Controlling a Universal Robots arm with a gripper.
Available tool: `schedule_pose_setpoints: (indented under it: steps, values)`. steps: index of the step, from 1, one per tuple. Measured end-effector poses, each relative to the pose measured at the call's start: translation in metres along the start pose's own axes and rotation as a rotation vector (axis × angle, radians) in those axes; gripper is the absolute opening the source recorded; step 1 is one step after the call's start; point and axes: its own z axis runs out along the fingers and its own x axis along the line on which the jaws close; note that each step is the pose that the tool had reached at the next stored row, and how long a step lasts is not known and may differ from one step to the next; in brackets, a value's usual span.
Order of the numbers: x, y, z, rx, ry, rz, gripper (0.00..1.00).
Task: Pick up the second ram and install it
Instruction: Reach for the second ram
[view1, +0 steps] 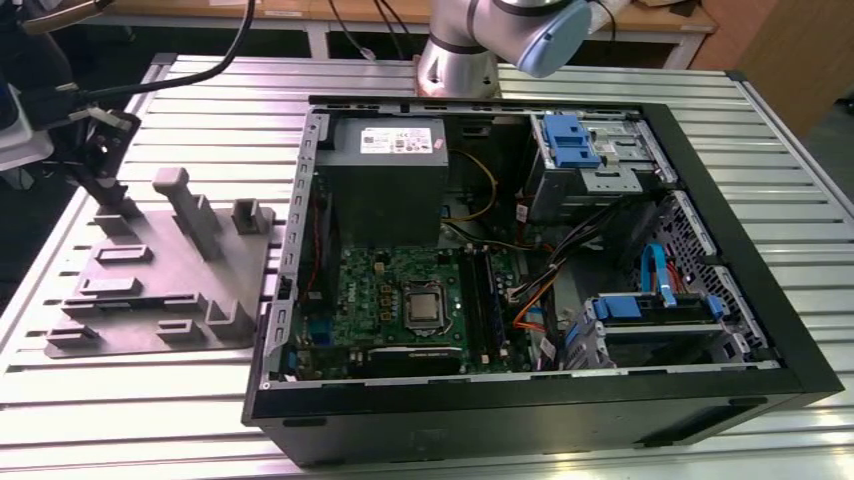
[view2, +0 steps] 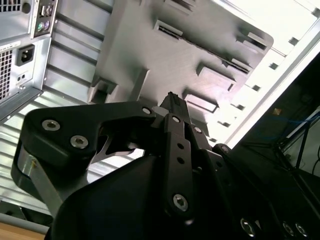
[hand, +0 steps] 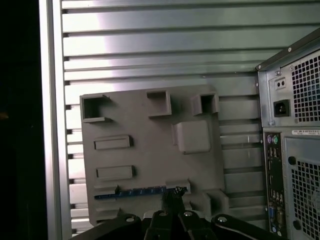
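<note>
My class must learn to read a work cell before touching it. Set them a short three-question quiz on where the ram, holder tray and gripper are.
1. In the exterior view, on which side of the computer case does the grey holder tray stand?
2. True or false: the second ram stands on edge in a tray slot.
3. The gripper is: A) inside the case; B) over the tray, by the ram; C) resting on the case's rim.
Key: 1 the exterior view's left; 2 true; 3 B.
</note>
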Motion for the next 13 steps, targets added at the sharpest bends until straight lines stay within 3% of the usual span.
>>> schedule_pose_setpoints:
  steps: [13]
  values:
    - [0.0159,-0.0161,0.0133,-0.0001,0.0000,0.000,0.10]
